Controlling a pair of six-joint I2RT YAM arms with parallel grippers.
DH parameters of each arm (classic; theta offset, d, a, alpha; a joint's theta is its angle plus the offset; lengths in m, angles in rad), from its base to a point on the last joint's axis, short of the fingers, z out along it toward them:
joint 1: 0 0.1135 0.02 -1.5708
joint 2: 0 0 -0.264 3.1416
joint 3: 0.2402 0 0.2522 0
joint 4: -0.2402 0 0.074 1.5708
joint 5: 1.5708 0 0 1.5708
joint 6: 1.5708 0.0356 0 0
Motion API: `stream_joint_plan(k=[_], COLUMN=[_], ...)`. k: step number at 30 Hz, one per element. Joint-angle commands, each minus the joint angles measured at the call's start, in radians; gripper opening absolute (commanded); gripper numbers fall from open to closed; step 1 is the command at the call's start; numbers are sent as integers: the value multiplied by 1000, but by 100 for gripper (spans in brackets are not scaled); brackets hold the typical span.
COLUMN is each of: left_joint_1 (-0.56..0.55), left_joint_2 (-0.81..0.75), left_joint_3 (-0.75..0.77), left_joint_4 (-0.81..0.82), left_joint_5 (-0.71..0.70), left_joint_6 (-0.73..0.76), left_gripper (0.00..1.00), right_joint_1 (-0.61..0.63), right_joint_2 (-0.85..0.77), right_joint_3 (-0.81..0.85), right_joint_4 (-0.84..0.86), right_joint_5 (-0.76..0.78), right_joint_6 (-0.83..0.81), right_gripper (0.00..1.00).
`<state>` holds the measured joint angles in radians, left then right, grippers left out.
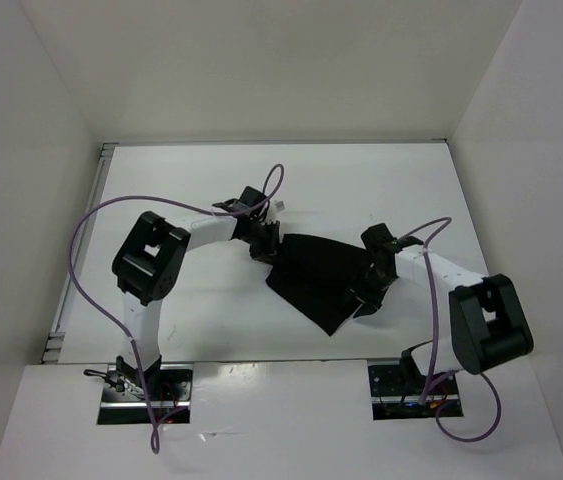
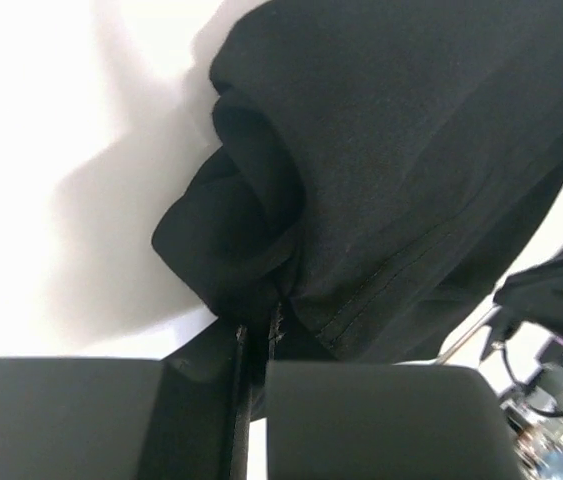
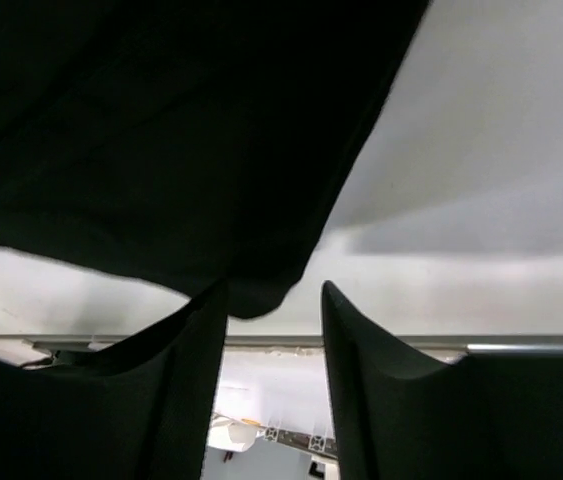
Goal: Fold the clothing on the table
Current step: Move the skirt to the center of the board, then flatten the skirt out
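Left hand (image 2: 254, 360) pinching clothing (image 2: 411, 150), right hand (image 3: 274, 305) parted at its edge

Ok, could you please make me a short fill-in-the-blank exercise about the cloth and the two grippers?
1. The clothing on the white table is ___ in colour.
2. The left gripper is ___ on the clothing's edge.
3. The right gripper is ___, its fingers apart.
Missing words: black; shut; open.
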<state>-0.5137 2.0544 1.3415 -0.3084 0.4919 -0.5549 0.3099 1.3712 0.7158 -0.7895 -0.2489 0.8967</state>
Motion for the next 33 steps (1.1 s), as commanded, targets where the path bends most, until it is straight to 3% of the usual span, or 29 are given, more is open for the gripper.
stream_joint_plan(k=[1, 7, 13, 18, 21, 22, 26, 33], left_joint_1=[-6, 17, 60, 60, 60, 60, 60, 60], left_joint_2=[-94, -316, -329, -286, -286, -277, -254, -212], left_joint_3=[-70, -209, -279, -254, -254, -254, -234, -214], left_joint_4=[-74, -121, -121, -130, -120, -120, -110, -110], left_joint_5=[-113, -147, -158, -158, -158, -158, -138, -128], left_joint_6=[9, -33, -60, -60, -60, -51, -51, -33], left_gripper=[0, 0, 0, 4, 14, 23, 25, 26], right_joint_1=[12, 12, 21, 52, 75, 75, 75, 84], right_joint_2=[63, 311, 486, 401, 304, 278, 197, 215], right_joint_3=[3, 146, 365, 436, 406, 372, 323, 243], right_joint_4=[93, 176, 280, 186, 104, 92, 33, 39], right_joint_5=[-3, 91, 152, 210, 211, 211, 188, 137], right_joint_6=[-1, -57, -102, -153, -162, -162, -162, -153], right_gripper=[46, 37, 34, 39, 43, 45, 48, 48])
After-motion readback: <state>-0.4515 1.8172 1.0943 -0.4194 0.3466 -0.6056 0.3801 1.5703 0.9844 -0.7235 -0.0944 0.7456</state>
